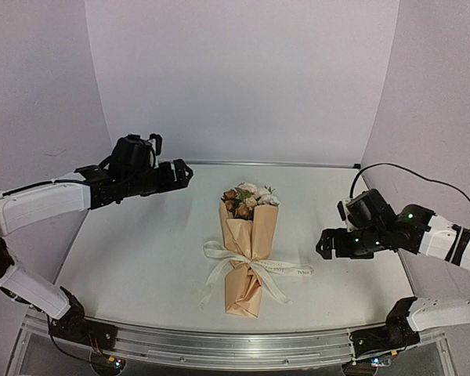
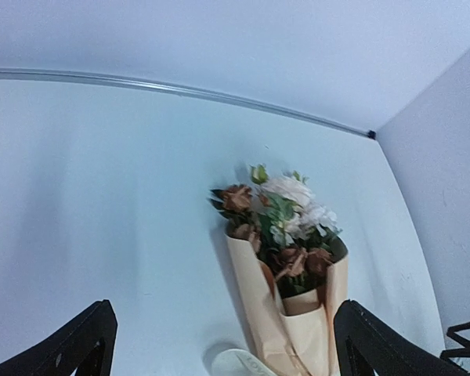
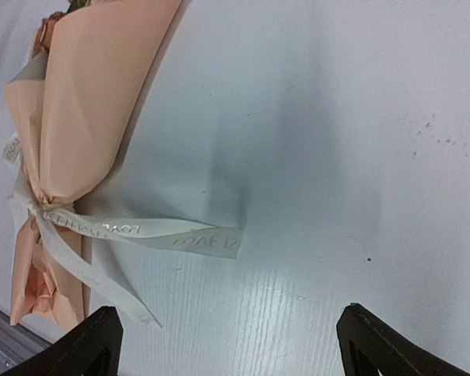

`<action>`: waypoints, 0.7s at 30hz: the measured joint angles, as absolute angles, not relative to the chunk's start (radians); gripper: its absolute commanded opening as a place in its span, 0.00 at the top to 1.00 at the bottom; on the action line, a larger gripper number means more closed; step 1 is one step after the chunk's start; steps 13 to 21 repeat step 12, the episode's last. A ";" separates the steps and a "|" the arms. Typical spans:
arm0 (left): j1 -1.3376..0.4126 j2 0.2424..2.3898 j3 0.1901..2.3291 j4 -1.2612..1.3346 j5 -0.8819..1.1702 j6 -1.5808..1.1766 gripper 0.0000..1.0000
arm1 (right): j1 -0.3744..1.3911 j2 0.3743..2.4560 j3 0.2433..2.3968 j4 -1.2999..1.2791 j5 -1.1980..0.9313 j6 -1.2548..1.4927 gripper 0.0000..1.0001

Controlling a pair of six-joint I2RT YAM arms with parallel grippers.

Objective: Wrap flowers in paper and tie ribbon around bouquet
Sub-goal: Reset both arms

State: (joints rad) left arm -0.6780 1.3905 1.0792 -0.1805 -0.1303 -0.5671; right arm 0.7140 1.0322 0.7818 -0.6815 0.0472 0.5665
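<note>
Bouquet (image 1: 249, 235), ribbon (image 1: 260, 267) tied, lies flat on table (image 1: 141, 258) between the two sets of jaws, long axis near-to-far, blooms far; left gripper (image 1: 186, 172) and right gripper (image 1: 322, 244) both gape empty (right sits nearer, level with the bow).

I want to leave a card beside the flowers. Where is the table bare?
Bare table lies left of the bouquet, out to the left gripper, and behind the flowers to the back wall. A smaller patch lies between ribbon and right gripper. Crowded: the bow, its tails spread both ways.
</note>
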 measured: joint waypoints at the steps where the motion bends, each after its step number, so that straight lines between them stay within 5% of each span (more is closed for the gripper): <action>1: -0.668 1.365 1.062 -0.183 -0.160 -0.566 0.00 | 0.698 1.022 0.782 -0.684 0.064 0.562 0.02; 21: -0.629 1.319 1.060 -0.194 -0.322 -0.550 0.00 | 0.655 1.014 0.793 -0.707 0.148 0.507 0.02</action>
